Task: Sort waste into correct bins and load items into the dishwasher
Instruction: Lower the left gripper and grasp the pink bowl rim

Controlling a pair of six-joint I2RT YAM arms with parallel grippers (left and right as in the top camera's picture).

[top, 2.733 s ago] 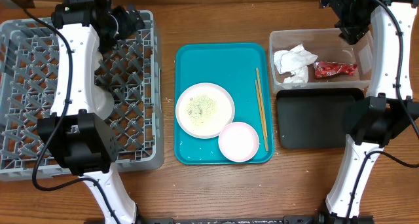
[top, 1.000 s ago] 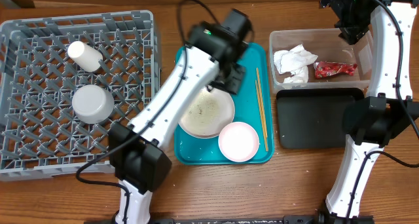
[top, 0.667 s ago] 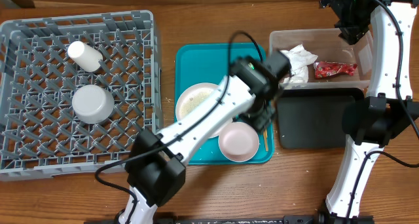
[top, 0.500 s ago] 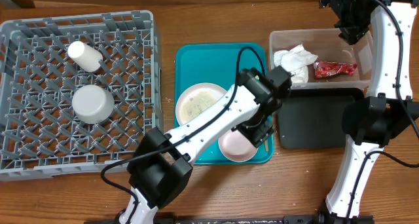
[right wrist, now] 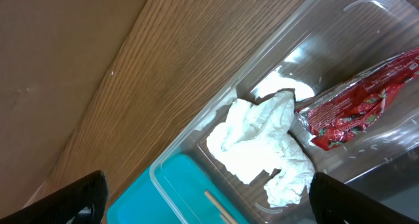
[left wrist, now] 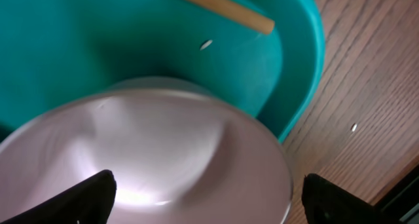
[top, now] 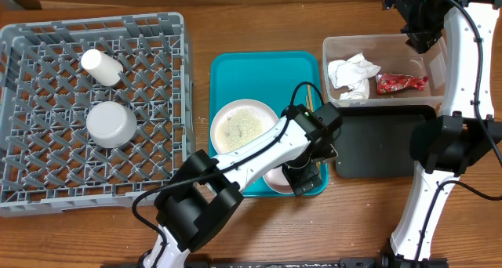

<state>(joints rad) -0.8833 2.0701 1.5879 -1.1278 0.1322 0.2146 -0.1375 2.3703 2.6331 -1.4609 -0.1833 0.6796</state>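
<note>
Hovering over the pale bowl (left wrist: 163, 152) at the near right corner of the teal tray (top: 259, 80), with left gripper (left wrist: 208, 199) fingers spread wide, gripping nothing. Just behind: plate (top: 243, 127) scattered with rice grains (top: 245, 129), chopsticks (top: 311, 95) alongside. Farther back, napkin (top: 349, 74) and red wrapper (top: 401, 83) inside the clear tub (top: 384, 40), with right gripper (right wrist: 209, 201) above, likewise spread and empty.
</note>
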